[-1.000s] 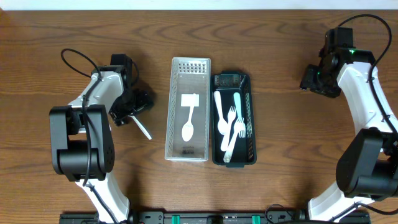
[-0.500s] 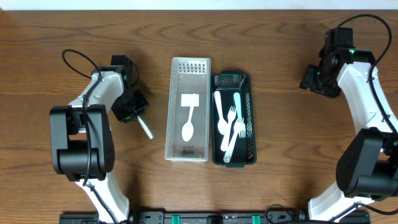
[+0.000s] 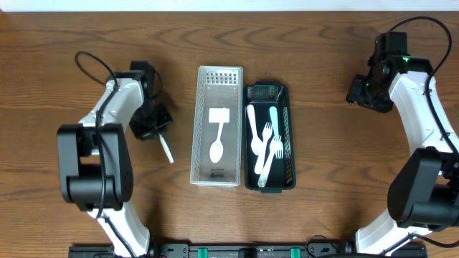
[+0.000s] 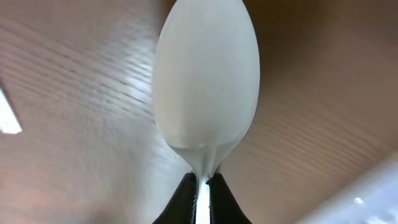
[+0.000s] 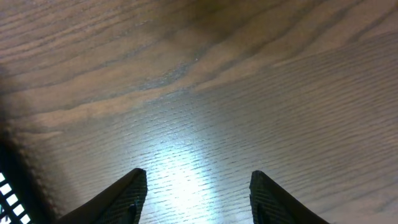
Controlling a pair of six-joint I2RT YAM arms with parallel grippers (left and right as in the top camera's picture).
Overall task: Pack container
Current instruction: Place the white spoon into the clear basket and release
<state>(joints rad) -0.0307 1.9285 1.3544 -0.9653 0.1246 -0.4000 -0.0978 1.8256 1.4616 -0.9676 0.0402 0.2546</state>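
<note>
A white plastic spoon lies left of the containers, and my left gripper is shut on its neck. The left wrist view shows the spoon's bowl filling the frame, its neck pinched between the black fingertips. The white mesh container holds a white spoon. Beside it, the dark container holds several white forks and other cutlery. My right gripper stands open at the far right over bare wood, with nothing between its fingers.
A black cable loops off the left arm at the back left. The two containers sit side by side mid-table. A corner of the dark container shows at the right wrist view's lower left.
My left gripper has closed on the spoon's neck, and the spoon has shifted slightly. The right arm has not moved.
</note>
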